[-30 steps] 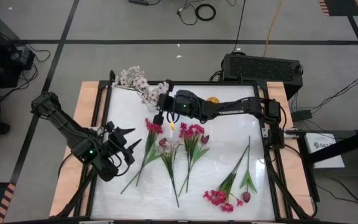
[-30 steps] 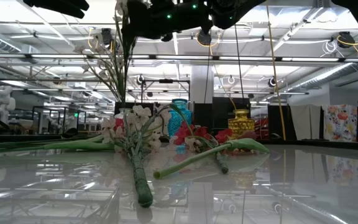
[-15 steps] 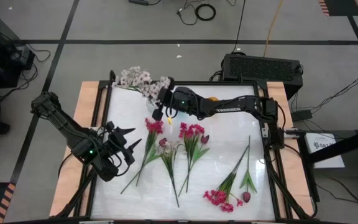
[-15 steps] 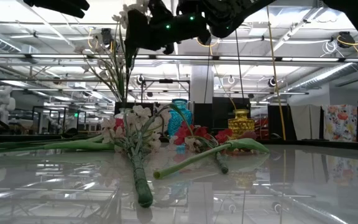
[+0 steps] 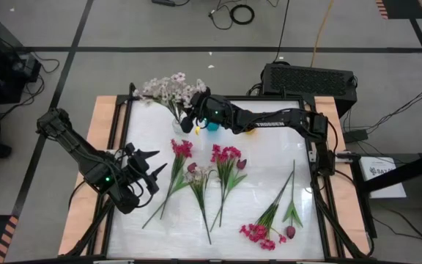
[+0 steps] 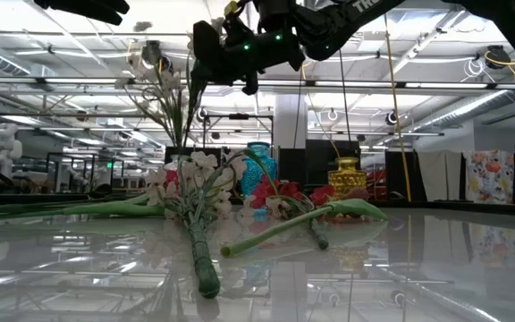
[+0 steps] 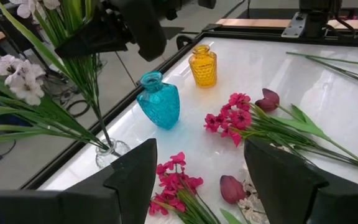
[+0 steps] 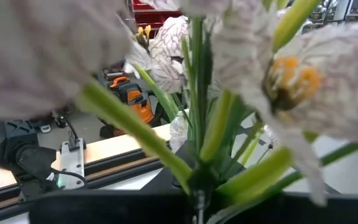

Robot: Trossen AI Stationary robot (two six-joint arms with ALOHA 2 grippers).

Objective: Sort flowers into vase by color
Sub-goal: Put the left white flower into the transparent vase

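White sprig stands in clear glass vase at table's far-left corner. Right gripper sits just beside stems above vase; can't tell whether fingers grip or are released. Teal vase and yellow vase along far edge, both empty. Step judged: white placement finishing. Next: clear stems, fetch magenta cluster or maroon tulip mid-table. Left gripper waits near left edge, fingers spread, holding nothing.
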